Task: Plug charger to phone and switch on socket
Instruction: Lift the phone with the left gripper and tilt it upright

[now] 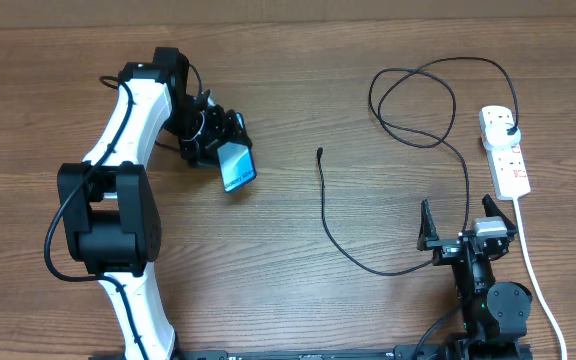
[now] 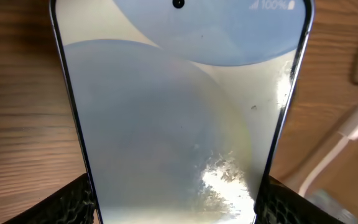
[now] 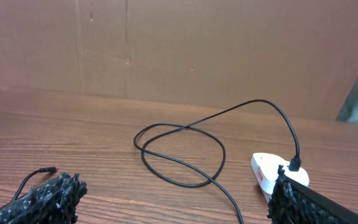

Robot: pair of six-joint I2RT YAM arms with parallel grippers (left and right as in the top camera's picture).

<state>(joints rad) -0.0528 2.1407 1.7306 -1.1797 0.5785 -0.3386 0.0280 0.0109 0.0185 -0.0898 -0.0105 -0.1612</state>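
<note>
My left gripper (image 1: 218,150) is shut on the phone (image 1: 237,166) and holds it tilted above the table at the left. In the left wrist view the phone's lit screen (image 2: 179,112) fills the space between the black fingers (image 2: 67,202), which press on its long edges. The charger cable (image 1: 333,225) lies loose across the table. Its small connector tip (image 1: 320,153) rests free near the middle, and its plug (image 1: 509,130) sits in the white socket strip (image 1: 505,160) at the right. My right gripper (image 1: 458,228) stands open near the front right, holding nothing, with the cable loop (image 3: 179,149) and socket (image 3: 269,174) ahead of it.
The socket's white cord (image 1: 533,275) runs down the right side toward the table's front edge, past my right arm. A brown board wall (image 3: 179,43) stands behind the table. Bare wood lies between the phone and the connector tip.
</note>
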